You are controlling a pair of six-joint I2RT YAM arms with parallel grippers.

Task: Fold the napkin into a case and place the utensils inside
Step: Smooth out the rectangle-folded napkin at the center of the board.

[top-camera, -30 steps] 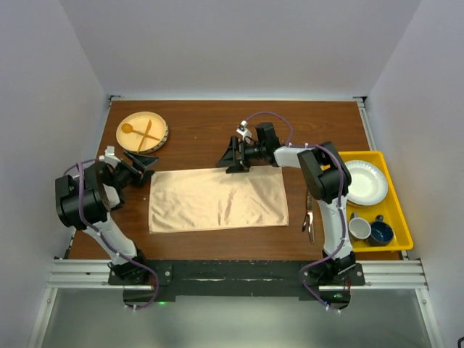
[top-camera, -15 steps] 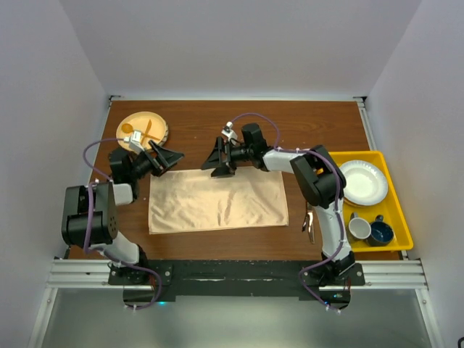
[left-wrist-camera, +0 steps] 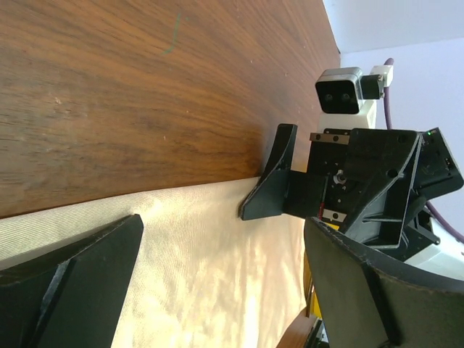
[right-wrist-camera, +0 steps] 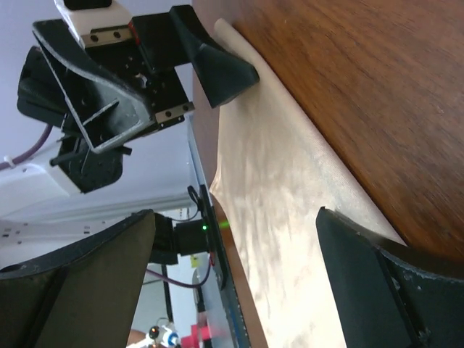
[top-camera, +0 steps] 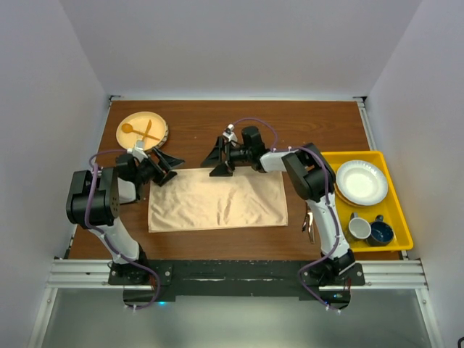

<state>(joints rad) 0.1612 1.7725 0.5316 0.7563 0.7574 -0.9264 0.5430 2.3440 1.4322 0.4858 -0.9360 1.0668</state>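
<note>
Two spread wide — left pincer (top-camera: 167,168), right pincer (top-camera: 216,162) | napkin (top-camera: 217,199) flat

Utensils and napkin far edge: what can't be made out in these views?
- utensils: top view, right arm overlaps them, too small to count.
- napkin far edge: top view, left pincer and right pincer cover it; contact unclear.
- napkin near edge: left wrist view, cut off by the frame bottom.

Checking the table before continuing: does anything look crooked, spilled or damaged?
Nothing stands out. The napkin lies flat, lightly wrinkled; left claw and right claw open at its far edge; dark cutlery beside it.
</note>
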